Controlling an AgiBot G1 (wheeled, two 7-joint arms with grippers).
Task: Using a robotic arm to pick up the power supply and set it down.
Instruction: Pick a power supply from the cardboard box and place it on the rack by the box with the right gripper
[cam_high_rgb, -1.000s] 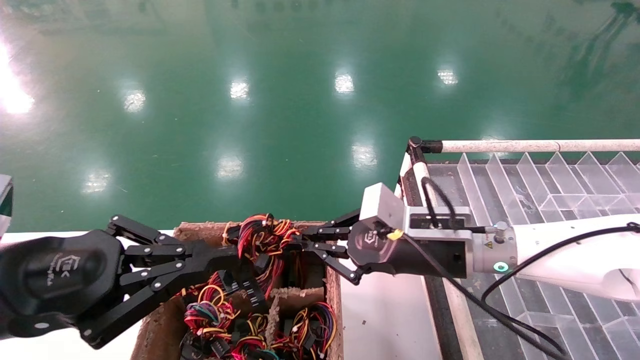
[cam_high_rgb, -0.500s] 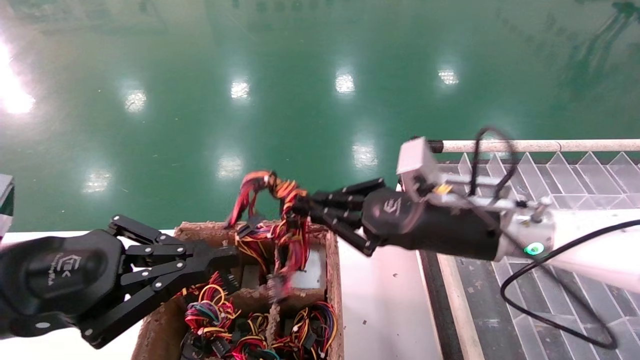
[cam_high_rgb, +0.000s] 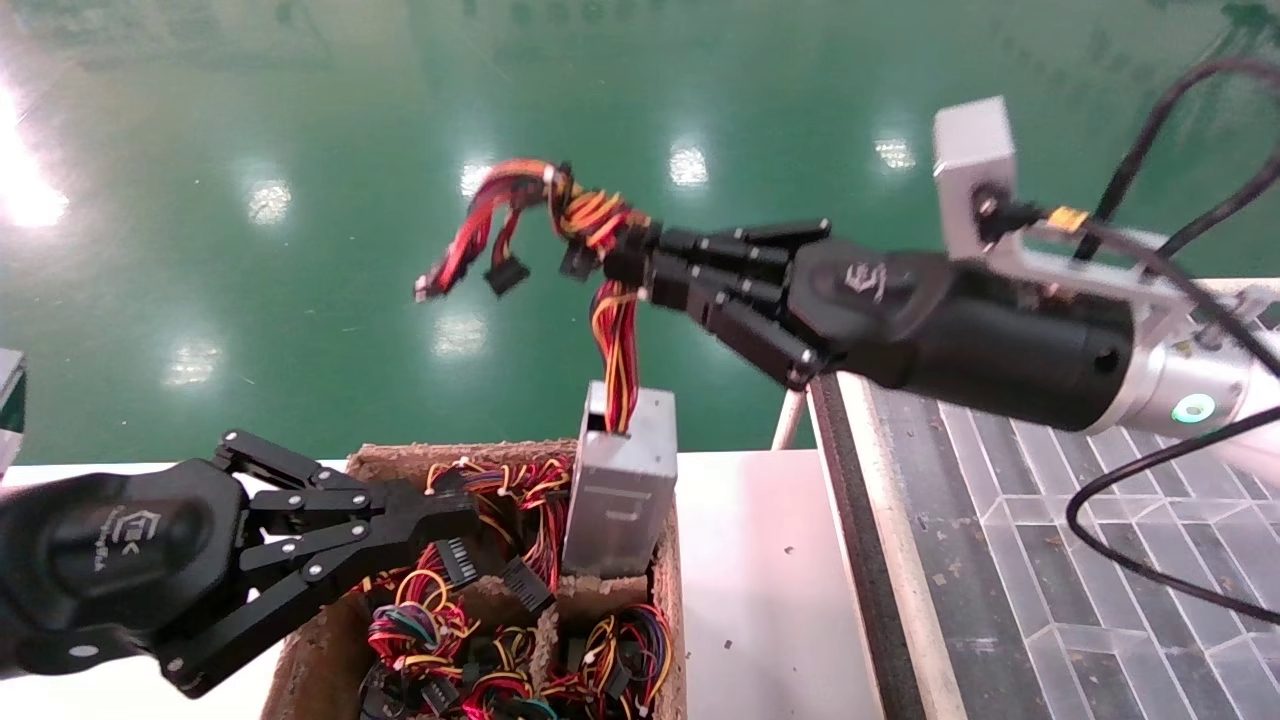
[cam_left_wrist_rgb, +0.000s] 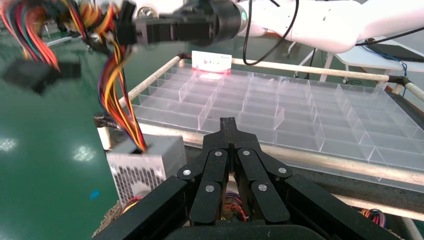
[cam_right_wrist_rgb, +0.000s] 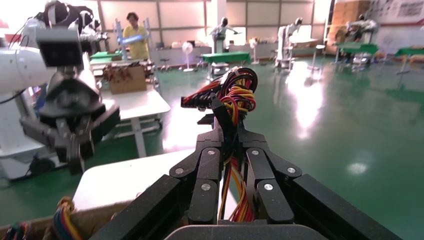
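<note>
The power supply (cam_high_rgb: 620, 482) is a silver-grey metal box hanging upright from its red, yellow and orange wire bundle (cam_high_rgb: 612, 340). Its lower end is still inside the far right compartment of the cardboard box (cam_high_rgb: 318, 650). My right gripper (cam_high_rgb: 640, 264) is high above the box, shut on the wire bundle (cam_right_wrist_rgb: 238, 90), and loose black connectors dangle past its tips. The left wrist view shows the vented power supply (cam_left_wrist_rgb: 145, 165) under the taut wires (cam_left_wrist_rgb: 117, 100). My left gripper (cam_high_rgb: 462, 535) rests shut and empty over the box's left side, with its fingertips (cam_left_wrist_rgb: 228, 125) pressed together.
The cardboard box holds several more coloured wire bundles (cam_high_rgb: 420, 630). A clear divided tray (cam_high_rgb: 1050, 540) on a white-railed rack stands to the right. A white table (cam_high_rgb: 760, 600) strip lies between box and rack. Green floor lies beyond.
My right gripper has risen and swung up with the wire bundle, lifting the power supply partly out of the cardboard box until it hangs upright. The left gripper has not moved.
</note>
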